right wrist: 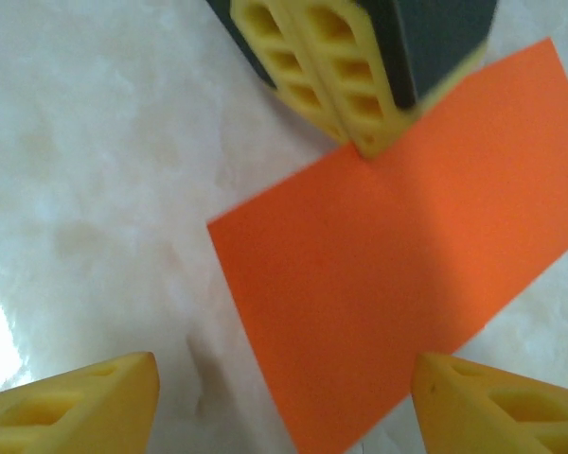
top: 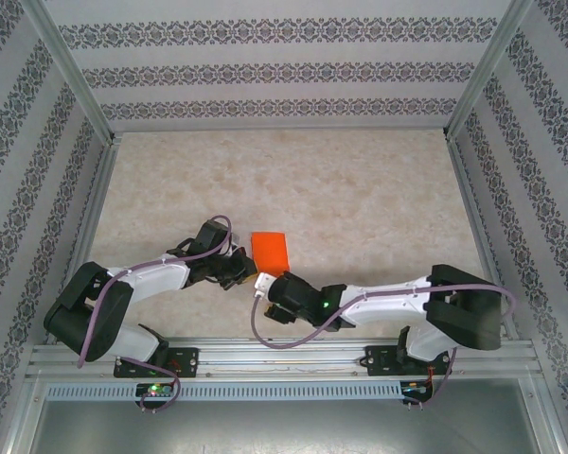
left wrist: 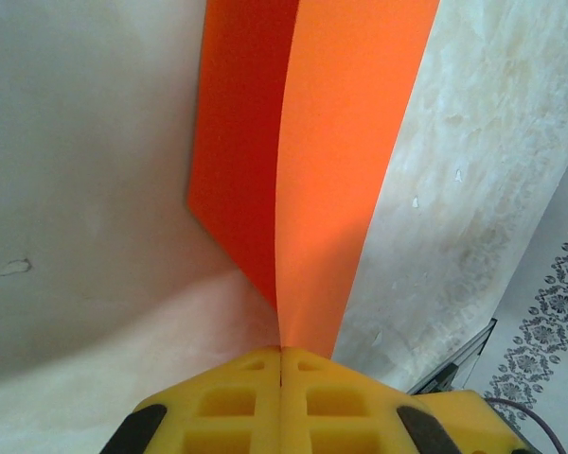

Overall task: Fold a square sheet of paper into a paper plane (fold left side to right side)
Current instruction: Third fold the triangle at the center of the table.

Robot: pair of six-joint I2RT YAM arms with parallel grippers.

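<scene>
The square sheet of paper (top: 269, 250) is bright orange-red and lies on the table as a narrow rectangle, doubled over. In the left wrist view one layer of the sheet (left wrist: 336, 161) lifts above a darker layer beneath. My left gripper (left wrist: 281, 352) is shut on the sheet's left edge, its yellow fingers (right wrist: 346, 80) pressed together at the paper's (right wrist: 407, 255) rim. My right gripper (right wrist: 286, 402) hangs open just above the sheet's near corner, a fingertip on either side and nothing held. In the top view the right gripper (top: 265, 282) sits just below the paper, and the left gripper (top: 240, 269) is at its lower left.
The beige table (top: 360, 189) stretches behind the paper. Patterned walls (top: 284, 71) and metal frame posts (top: 71, 71) bound it at back and sides. A metal rail (top: 284, 355) carries both arm bases along the near edge.
</scene>
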